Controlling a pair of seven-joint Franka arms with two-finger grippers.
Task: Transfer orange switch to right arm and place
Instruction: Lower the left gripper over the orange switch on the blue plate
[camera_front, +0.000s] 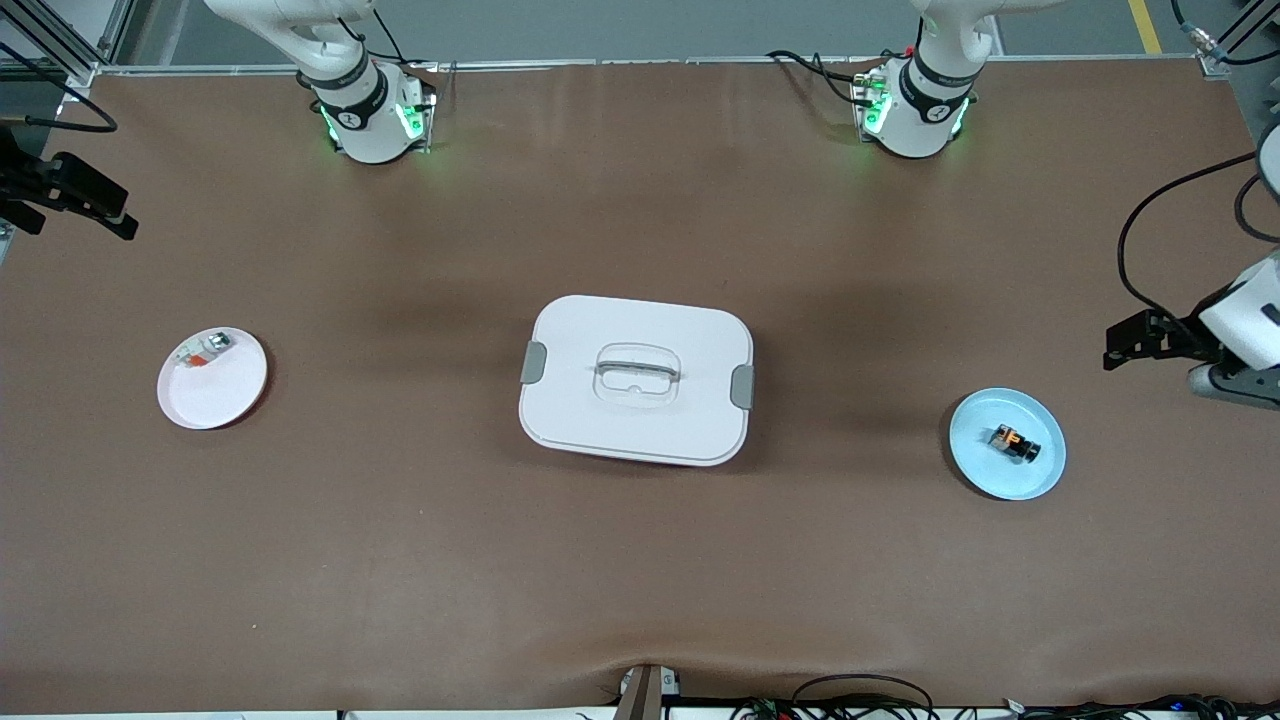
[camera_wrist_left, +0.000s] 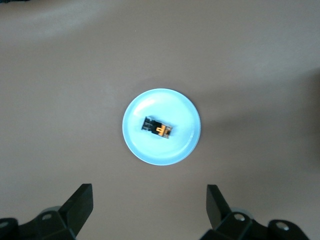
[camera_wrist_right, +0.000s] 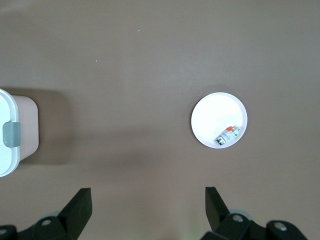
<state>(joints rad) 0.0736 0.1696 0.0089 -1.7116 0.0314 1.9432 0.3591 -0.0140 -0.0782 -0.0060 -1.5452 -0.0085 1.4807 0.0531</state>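
A brown mat-covered table (camera_front: 400, 560) fills the front view, and at its middle stands a white rectangular plastic box with grey side latches and a recessed lid handle (camera_front: 636, 380); the right wrist view catches only one end and one latch of that box (camera_wrist_right: 12, 135). Toward the left arm's end lies a pale blue round plate (camera_front: 1040, 475), and toward the right arm's end a white round plate (camera_front: 215, 400). On the blue plate rests the orange switch (camera_front: 1015, 442), a tiny black block with an orange middle, which the left wrist view shows more plainly (camera_wrist_left: 157, 128), lying at the plate's centre. The white plate carries a small whitish-clear part with a red-orange bit (camera_front: 203, 352), near its rim. The left gripper (camera_wrist_left: 150, 207) hangs high over the table beside the blue plate, fingers spread wide and holding nothing, a state its wrist view shows. The right gripper (camera_wrist_right: 148, 207) waits high over the table near the white plate, fingers likewise wide apart and empty
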